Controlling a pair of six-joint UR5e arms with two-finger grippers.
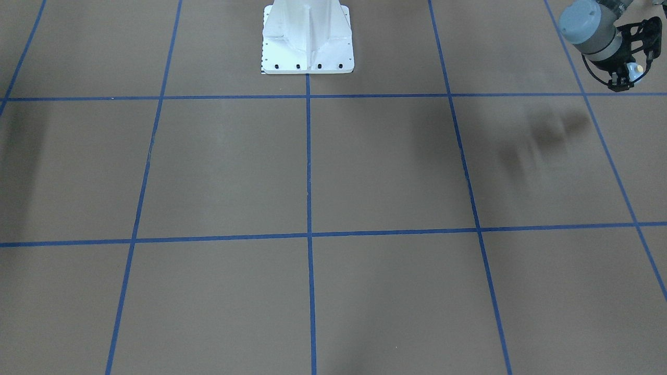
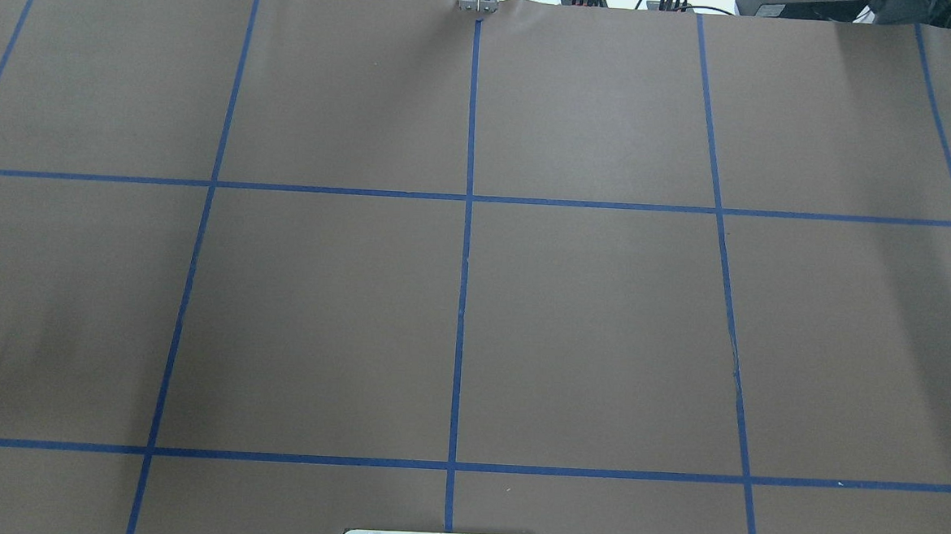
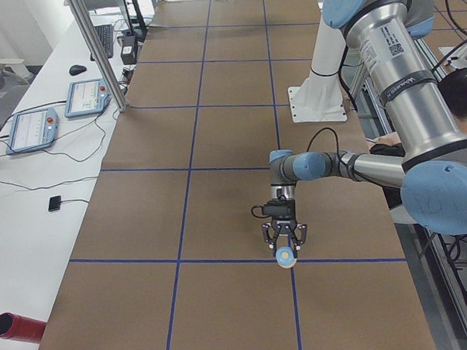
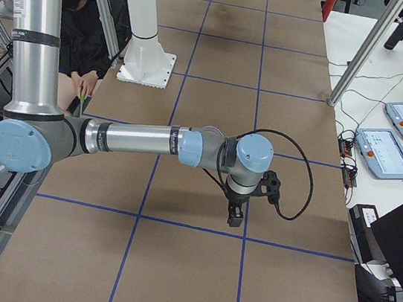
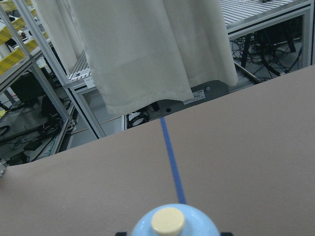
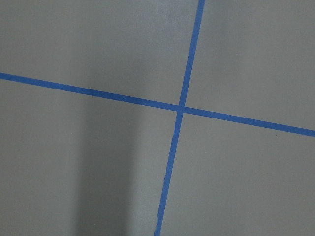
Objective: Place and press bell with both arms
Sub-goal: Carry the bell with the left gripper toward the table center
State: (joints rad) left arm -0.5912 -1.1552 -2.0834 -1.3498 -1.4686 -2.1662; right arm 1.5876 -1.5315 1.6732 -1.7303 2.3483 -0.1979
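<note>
The light-blue bell (image 3: pixel 285 256) with its cream button is held in my left gripper (image 3: pixel 284 242), whose fingers point more sideways than down over a blue tape line near the table's left end. The bell hangs a little above the brown table. In the front-facing view the gripper (image 1: pixel 624 78) and the bell (image 1: pixel 634 70) sit at the top right corner. The left wrist view shows the bell's dome (image 5: pixel 172 223) at the bottom edge. My right gripper (image 4: pixel 236 217) points down above a tape crossing (image 6: pixel 180 109) near the right end. I cannot tell whether it is open or shut. Neither arm shows in the overhead view.
The white pedestal (image 1: pixel 307 36) stands at the robot's edge of the table, mid-width. Blue tape lines divide the brown table (image 2: pixel 586 330) into squares. A side bench holds tablets (image 3: pixel 30 129) and cables. A red cylinder (image 3: pixel 15 328) lies at the table's left end. A person (image 3: pixel 455 95) sits behind the robot.
</note>
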